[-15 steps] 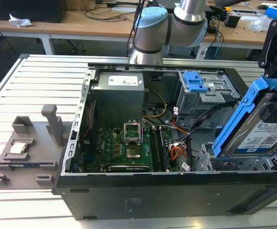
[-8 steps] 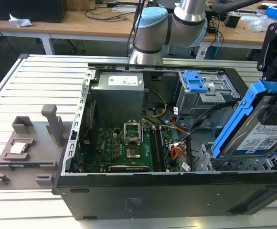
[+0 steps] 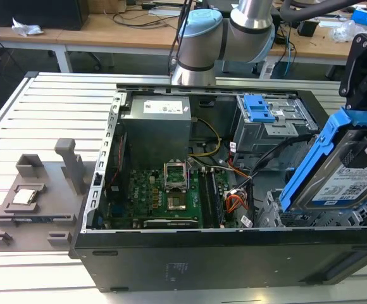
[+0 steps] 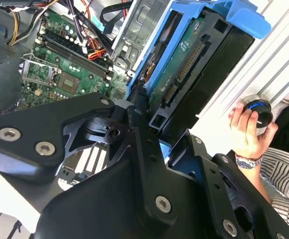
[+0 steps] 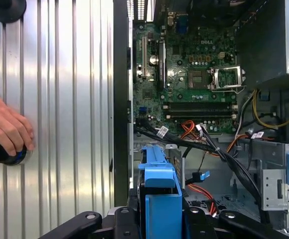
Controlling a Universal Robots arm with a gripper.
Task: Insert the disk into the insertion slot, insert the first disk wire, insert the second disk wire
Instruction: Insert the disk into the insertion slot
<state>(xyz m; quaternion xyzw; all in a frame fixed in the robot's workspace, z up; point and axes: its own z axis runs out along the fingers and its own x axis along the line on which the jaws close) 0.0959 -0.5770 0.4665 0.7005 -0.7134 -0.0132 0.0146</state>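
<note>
Aluminium slats of the bench [image 3: 19, 120] run under everything, and on them lies the open black computer case [image 3: 171, 269], its green motherboard [image 3: 171, 196] facing up. At the case's end toward the exterior view's right sits the insertion slot [image 3: 271, 212], a low grey perforated cage, with the taller cage [image 3: 278, 130] near it. Above that low cage I hold the disk [image 3: 351, 183] tilted, one end of its blue carrier dipping toward the bay and the other raised; it is not in the bay. My end effector [image 5: 160, 211] is clamped on the carrier from both sides, as both wrist views show. I judge the first step is in hand: seating the disk. That calls, I think, for squaring the carrier to the bay's mouth and keeping clear of the loose orange wires [image 3: 234, 204] beside the cage. A person's hand [image 5: 5, 127] rests on a knob [image 5: 7, 153] on the bench.
</note>
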